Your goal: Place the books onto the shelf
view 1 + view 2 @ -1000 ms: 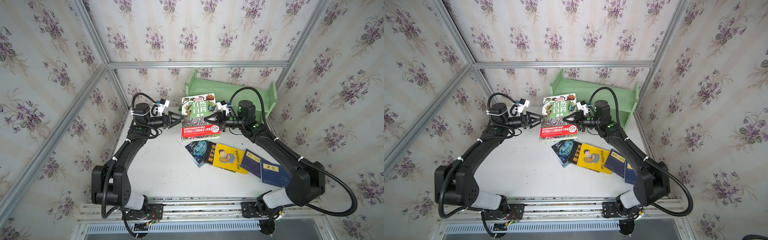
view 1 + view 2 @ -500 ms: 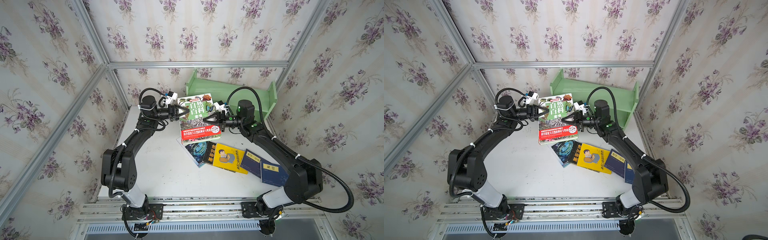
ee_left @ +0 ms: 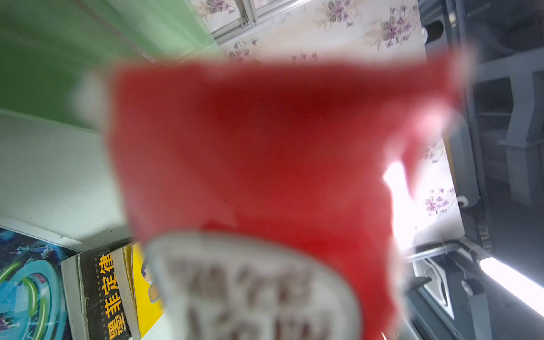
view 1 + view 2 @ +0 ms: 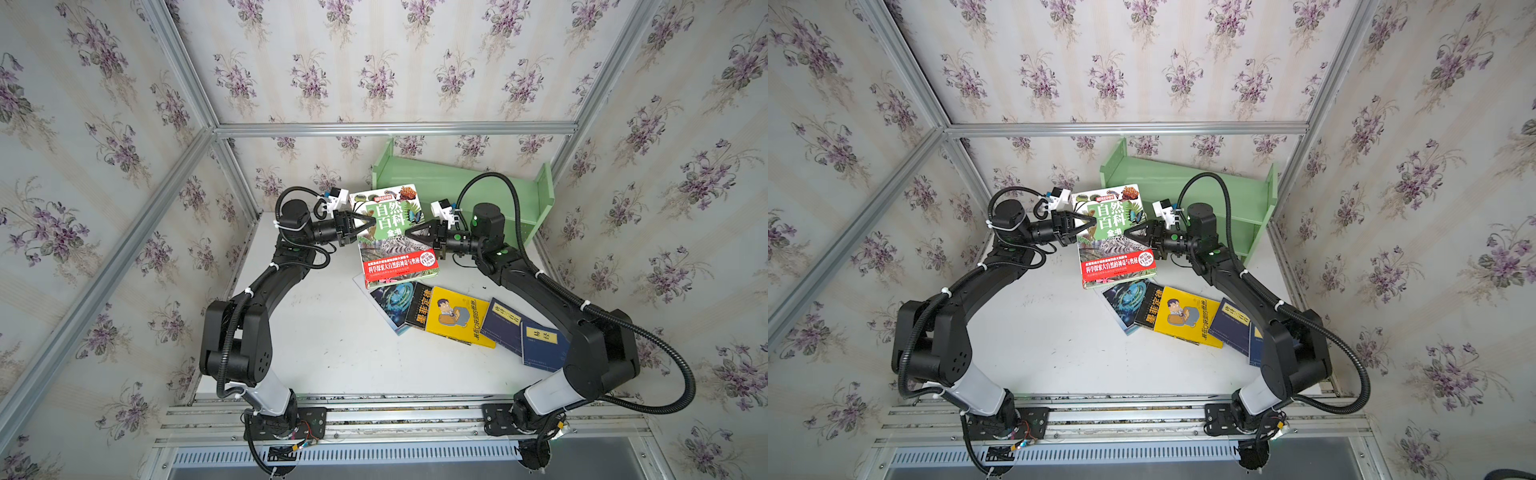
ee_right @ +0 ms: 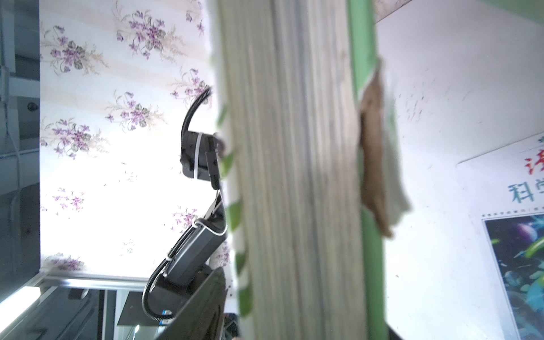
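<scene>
green-covered with a red band, the nature book hangs tilted above the tabletop in both top views, just in front of the shelf, which stands at the back wall with no book visible on it. the left tool is clamped on its left edge. the right tool sits at the right edge, and i cannot tell whether it grips. five other books lie fanned and overlapping below. i judge the first book is mid-carry — next it must go back and into the shelf without its free end sagging.

left wrist view: the red band fills the frame, blurred and close.

right wrist view: the page edge looks thick — probably a heavy, floppy paperback.
</scene>
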`<state>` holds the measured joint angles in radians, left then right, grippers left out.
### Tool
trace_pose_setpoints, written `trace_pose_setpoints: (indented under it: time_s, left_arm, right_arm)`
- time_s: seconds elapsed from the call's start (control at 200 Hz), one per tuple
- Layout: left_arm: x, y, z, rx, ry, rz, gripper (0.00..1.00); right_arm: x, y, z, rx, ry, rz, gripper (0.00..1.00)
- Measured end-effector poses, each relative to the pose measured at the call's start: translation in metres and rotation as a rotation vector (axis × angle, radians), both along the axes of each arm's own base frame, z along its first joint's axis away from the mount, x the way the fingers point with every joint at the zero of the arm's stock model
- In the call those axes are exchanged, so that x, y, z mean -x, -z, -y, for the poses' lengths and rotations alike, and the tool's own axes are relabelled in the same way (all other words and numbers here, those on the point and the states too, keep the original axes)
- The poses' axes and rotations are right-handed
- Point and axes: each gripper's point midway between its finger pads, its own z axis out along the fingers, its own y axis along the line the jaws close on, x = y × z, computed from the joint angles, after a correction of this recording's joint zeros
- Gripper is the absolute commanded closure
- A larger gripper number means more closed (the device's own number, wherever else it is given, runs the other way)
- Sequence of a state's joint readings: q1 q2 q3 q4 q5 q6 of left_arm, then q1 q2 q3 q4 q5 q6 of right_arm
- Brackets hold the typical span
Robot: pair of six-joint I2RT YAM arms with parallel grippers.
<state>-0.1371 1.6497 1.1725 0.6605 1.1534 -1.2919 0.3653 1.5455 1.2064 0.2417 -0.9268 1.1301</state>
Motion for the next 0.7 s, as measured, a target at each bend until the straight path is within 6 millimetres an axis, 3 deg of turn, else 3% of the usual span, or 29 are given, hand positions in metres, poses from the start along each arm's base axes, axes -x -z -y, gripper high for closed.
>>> trace_pose_setpoints:
  time_s: [0.175,0.345,0.51,0.7]
  left_arm:
    - [-0.007,0.04,-0.007,0.088,-0.129,-0.173,0.95]
    - [-0.014,0.085,-0.026,0.161,-0.334,-0.348,0.97]
    - [-0.017,0.09,-0.023,0.167,-0.424,-0.356,0.98]
    - [-0.024,0.097,-0.004,0.106,-0.442,-0.353,0.99]
  right_arm:
    - [-0.014,0.027,0.02,0.016,0.167,-0.024,0.27]
    - [-0.014,0.064,0.045,0.042,0.328,-0.094,0.27]
    - [-0.01,0.098,0.062,0.054,0.436,-0.151,0.27]
    - [-0.001,0.116,0.078,0.027,0.523,-0.176,0.27]
